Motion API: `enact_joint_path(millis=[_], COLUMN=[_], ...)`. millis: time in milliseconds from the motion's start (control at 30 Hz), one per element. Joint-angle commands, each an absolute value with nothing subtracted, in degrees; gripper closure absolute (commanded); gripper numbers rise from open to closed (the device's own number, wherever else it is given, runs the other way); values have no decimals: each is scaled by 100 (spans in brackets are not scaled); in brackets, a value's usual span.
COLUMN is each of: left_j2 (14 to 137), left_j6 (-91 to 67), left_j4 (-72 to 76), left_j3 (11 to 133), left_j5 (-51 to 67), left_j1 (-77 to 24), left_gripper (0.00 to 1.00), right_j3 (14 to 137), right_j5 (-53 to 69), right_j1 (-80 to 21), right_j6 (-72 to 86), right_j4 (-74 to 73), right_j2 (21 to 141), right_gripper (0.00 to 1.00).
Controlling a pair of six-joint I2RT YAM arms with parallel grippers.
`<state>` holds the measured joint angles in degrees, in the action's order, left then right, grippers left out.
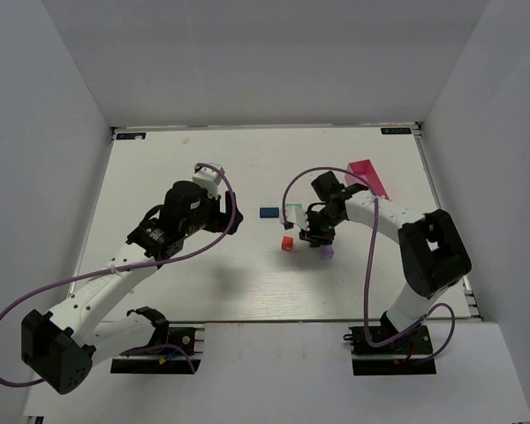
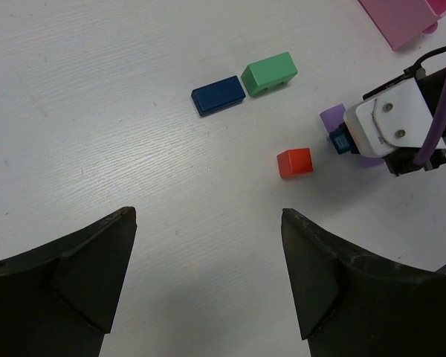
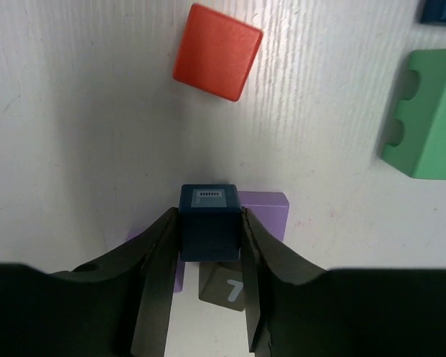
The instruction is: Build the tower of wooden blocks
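Two-arm check | right gripper (image 3: 208,253): fingers clamped on dark blue cube (image 3: 208,216), over purple block (image 3: 266,212) | left gripper (image 2: 208,216): fingers apart, empty | red cube (image 3: 217,52) left of purple block.

My right gripper (image 1: 316,235) sits low between the red block (image 1: 287,244) and the purple block (image 1: 327,252) (jaws hidden from here); the dark blue block (image 1: 269,212) and green block (image 1: 293,212) lie side by side beyond.
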<state>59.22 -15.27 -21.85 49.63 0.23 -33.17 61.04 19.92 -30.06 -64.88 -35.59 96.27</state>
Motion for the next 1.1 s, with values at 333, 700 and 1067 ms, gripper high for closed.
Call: enact_joint_path(millis=[333,700,1067], left_j2=[5669,5669,5563], left_j6=[-1441,-1283,-1283], left_j4=[-1996,-1995,-1995], left_j3=[4931,4931,4878], left_j5=[44,-369,-316], left_j1=[-3296,-3296,-3296], left_gripper=[10,10,9], right_j3=[8401,9763,10283], right_j5=[2496,2014,1591], right_j1=[-3207,-3638,-3823], right_j6=[-5546,-5203,-5203], right_j4=[-4052,-4122,-4140], right_j2=[9922,11187,11979], right_gripper=[83,83,82])
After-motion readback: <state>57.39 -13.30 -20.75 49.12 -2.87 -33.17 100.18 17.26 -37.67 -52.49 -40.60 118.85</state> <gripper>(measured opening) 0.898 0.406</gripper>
